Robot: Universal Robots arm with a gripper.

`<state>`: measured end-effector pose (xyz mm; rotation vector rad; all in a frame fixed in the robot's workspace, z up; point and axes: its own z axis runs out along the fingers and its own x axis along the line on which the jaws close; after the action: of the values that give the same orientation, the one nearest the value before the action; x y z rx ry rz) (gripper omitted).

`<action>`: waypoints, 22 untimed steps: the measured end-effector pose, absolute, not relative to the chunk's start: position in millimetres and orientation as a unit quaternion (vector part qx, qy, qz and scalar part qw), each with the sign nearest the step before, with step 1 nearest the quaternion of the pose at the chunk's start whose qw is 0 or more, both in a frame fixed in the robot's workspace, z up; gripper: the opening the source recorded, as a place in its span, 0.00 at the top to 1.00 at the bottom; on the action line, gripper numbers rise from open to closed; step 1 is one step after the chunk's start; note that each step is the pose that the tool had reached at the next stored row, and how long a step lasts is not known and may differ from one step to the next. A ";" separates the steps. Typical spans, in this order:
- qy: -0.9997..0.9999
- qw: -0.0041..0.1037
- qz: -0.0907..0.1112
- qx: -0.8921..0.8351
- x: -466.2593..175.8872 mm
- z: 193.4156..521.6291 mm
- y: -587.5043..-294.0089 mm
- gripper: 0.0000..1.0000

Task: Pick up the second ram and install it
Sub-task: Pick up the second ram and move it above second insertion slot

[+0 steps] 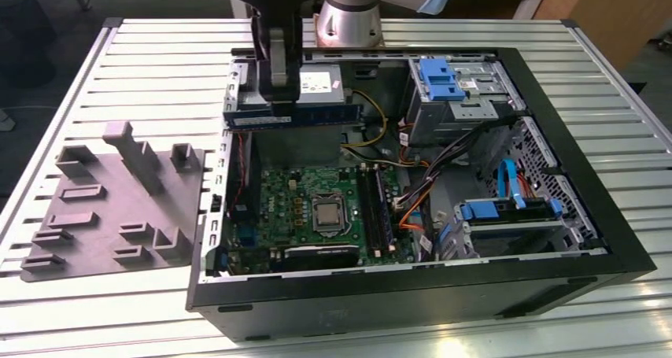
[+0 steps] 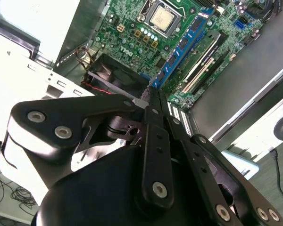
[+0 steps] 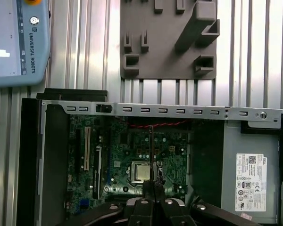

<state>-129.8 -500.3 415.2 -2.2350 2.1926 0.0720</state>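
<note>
Here, the black two-fingered gripper (image 1: pixel 278 98) is clamped tight on the second ram (image 1: pixel 304 116), a thin, flat, narrow stick of dark blue circuit board. The fingers pinch it near its middle, so both ends stick out to either side. In the exterior view the stick hangs level, long edge down, above the open black computer tower case (image 1: pixel 588 216), over the silver boxy power supply (image 1: pixel 320 86) at the far end. It is well apart from the green motherboard (image 1: pixel 278 197) and its long black memory slots (image 1: pixel 375 204). In the first wrist view the ram (image 3: pixel 151 150) appears edge-on as a fine dark line rising from the closed fingertips (image 3: pixel 148 187), crossing the square metal-capped processor (image 3: pixel 141 172). In the second wrist view the ram is a blue strip (image 2: pixel 184 43) reaching out from the fingertips above the motherboard. The case lies on its side on a ribbed aluminium table (image 1: pixel 157 67). A grey moulded plastic fixture tray (image 1: pixel 105 208) rests just beside it, on the exterior view's left.
</note>
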 end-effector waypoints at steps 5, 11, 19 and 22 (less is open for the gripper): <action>0.700 0.005 0.023 -0.714 -126.1 414.7 -500.3 0.89; 0.700 0.005 0.023 -0.714 -122.5 413.5 -500.3 0.89; 0.700 0.005 0.023 -0.714 -119.7 411.0 -500.3 0.89; 0.700 0.005 0.023 -0.714 -118.9 410.2 -500.3 0.89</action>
<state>-118.9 -500.3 410.2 -2.2350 2.1928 0.0720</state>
